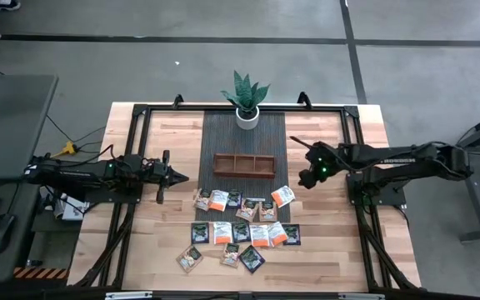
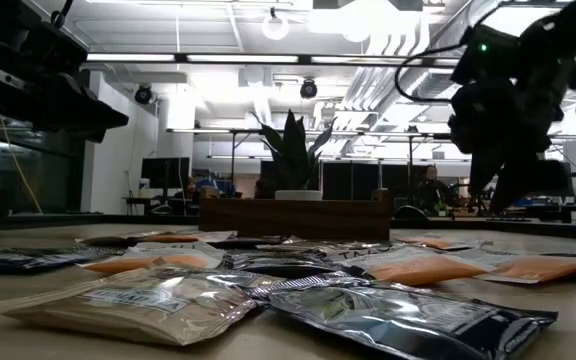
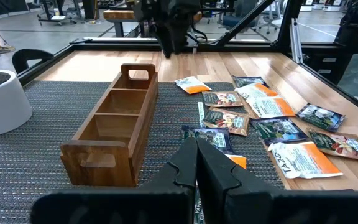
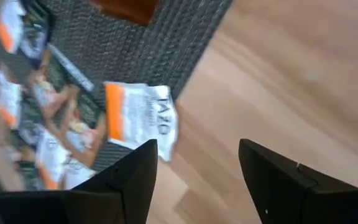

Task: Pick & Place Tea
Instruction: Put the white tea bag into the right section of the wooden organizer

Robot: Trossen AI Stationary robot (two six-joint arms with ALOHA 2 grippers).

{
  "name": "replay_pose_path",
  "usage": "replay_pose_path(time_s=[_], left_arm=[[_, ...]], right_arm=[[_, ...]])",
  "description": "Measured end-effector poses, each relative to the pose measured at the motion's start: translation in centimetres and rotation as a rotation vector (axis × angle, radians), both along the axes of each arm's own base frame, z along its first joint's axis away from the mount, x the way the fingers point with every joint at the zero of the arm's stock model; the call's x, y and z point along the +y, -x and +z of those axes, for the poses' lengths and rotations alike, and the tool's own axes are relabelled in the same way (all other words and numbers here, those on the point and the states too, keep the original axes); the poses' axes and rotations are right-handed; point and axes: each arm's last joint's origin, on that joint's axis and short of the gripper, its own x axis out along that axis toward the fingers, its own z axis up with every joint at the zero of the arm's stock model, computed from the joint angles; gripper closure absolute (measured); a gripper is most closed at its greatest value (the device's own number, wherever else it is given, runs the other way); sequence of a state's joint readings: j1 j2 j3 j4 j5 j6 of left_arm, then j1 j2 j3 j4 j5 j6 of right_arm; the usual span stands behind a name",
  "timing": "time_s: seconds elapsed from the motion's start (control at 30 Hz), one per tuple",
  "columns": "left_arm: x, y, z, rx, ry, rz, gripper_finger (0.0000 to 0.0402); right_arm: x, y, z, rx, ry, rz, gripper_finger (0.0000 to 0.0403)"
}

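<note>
1. The tea packets (image 1: pixel 240 229) lie scattered on the table (image 1: pixel 161 133) in front of the wooden tray (image 1: pixel 244 164).
2. The right gripper (image 1: pixel 307 177) hovers with fingers spread, empty, just beside an orange-and-white packet (image 4: pixel 138 118).
3. The left gripper (image 1: pixel 176 177), fingers pressed together, waits left of the packets.

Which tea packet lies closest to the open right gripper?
The orange-and-white packet at the right end of the back row, lying half on the dark mat's edge. It sits apart from the other packets, nearest the right gripper, whose jaws stand open above the table.
</note>
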State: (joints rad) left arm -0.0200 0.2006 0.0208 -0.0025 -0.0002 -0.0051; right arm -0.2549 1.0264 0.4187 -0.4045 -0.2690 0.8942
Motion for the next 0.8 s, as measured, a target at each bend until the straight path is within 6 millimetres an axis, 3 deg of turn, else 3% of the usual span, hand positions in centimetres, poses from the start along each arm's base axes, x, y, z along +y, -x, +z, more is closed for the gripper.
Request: replay_pose_path(time_s=[0.3, 0.8], left_arm=[[0.0, 0.0, 0.0, 0.000, 0.000, 0.001, 0.0401], [0.0, 0.0, 0.0, 0.000, 0.000, 0.000, 0.0401]], right_arm=[[1.3, 0.5, -2.6, -0.076, -0.066, -0.036, 0.0182], [2.7, 0.1, -2.6, -0.084, -0.045, -0.108, 0.0184]])
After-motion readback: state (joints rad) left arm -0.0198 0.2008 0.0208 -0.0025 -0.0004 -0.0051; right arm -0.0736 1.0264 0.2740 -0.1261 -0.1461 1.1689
